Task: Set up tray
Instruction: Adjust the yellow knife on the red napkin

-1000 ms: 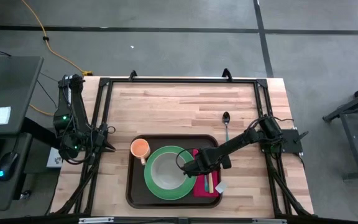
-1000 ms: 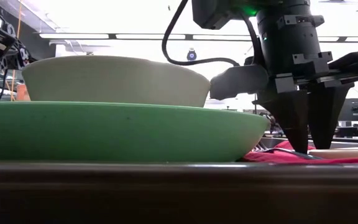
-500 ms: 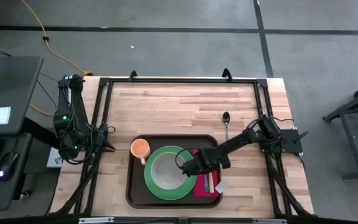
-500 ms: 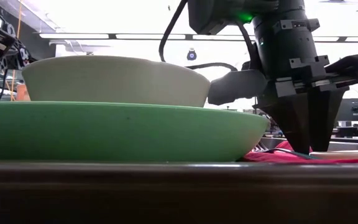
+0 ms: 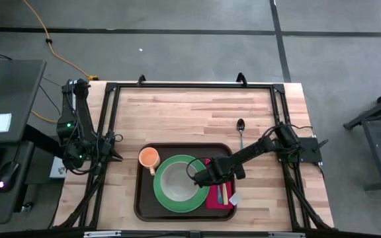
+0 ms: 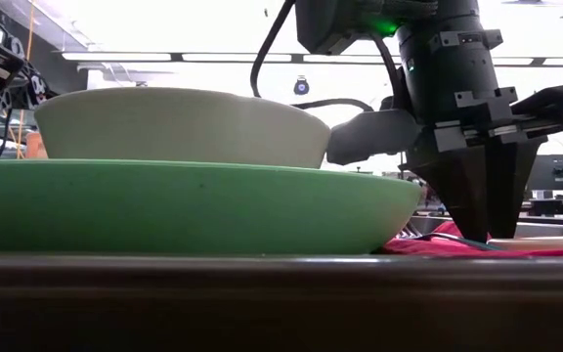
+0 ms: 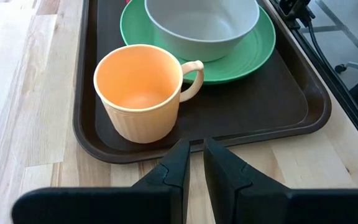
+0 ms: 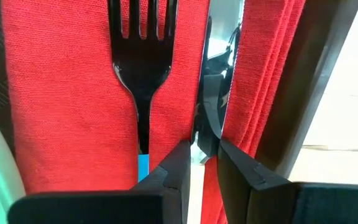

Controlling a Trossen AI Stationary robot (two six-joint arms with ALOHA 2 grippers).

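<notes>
Tray point(image 5: 144, 201): sits at the near middle of the desk point(image 5: 190, 109), dark brown plastic with a raised rim; it carries cup point(image 7: 142, 99), plate point(image 5: 161, 198), bowl point(image 7: 201, 25) and napkin point(image 8: 73, 93).
Handling: probably stiff and light by itself, but loaded now, so heavier and prone to tip; smooth plastic looks slippery; the crockery on it may be fragile.
Hold: judged best at the rim of the two short ends, one claw on each, kept level.
Axis: long side runs left to right, parallel to the near desk edge; no front or back to point.
Right claw point(image 8: 201, 155): down over the napkin at the tray's right end, fingers nearly together around a shiny utensil point(image 8: 219, 56) beside the black fork point(image 8: 143, 56); whether it grips cannot be told.
Left claw point(image 7: 194, 165): waits at the desk's left side, just outside the tray rim near the cup, fingers almost together, holding nothing.
Spoon point(image 5: 241, 129): on the desk, beyond the tray's far right corner.
</notes>
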